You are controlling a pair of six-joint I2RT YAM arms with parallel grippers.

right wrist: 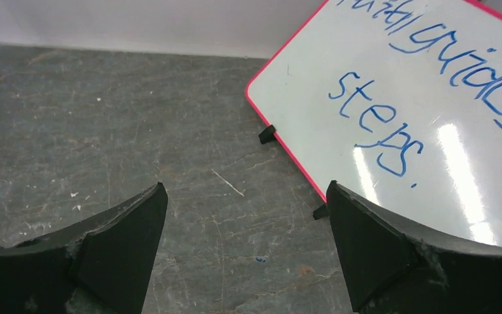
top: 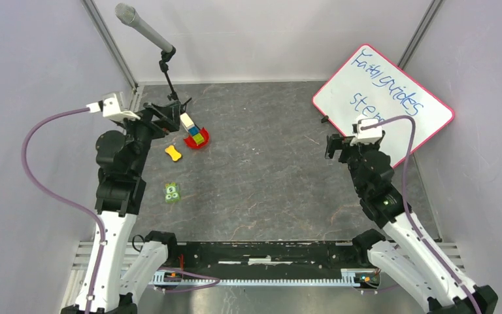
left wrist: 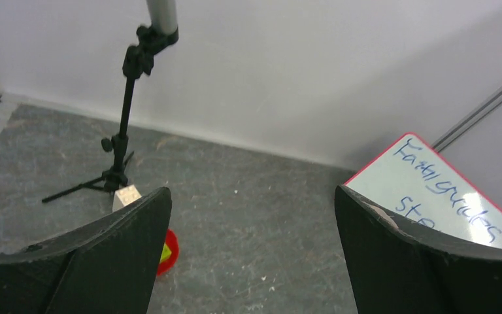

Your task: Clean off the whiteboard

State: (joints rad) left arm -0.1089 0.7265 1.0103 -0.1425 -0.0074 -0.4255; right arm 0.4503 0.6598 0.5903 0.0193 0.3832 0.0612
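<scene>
Whiteboard (right wrist: pixel 392 104) work begins at your right gripper (right wrist: pixel 245 196). Its fingers (right wrist: pixel 379 242) are spread wide with nothing between them, over the bare grey tabletop (top: pixel 268 163). In the right wrist view the board's pink-red frame (right wrist: pixel 286 149) lies close by at 1 o'clock, with two small black feet (right wrist: pixel 267 133) along that edge.

In the top view the board stands at 2 o'clock on the table, tilted back and apparently leaning on the right wall (top: pixel 484 98). Its blue handwriting is all still there to wipe.

Your left gripper (top: pixel 170 111) sits at 10 o'clock, also spread and empty. It is beside the microphone stand (top: pixel 168 78), with a red bowl (top: pixel 196 139) of coloured blocks just at its 5 o'clock. I can't pick out an eraser for certain.

Expect the board to be stiff and light with a slick face. Propped as it is, a wiping push may slide or tip it. If you steady it, pinch the frame edge near the feet, not the glossy face.
</scene>
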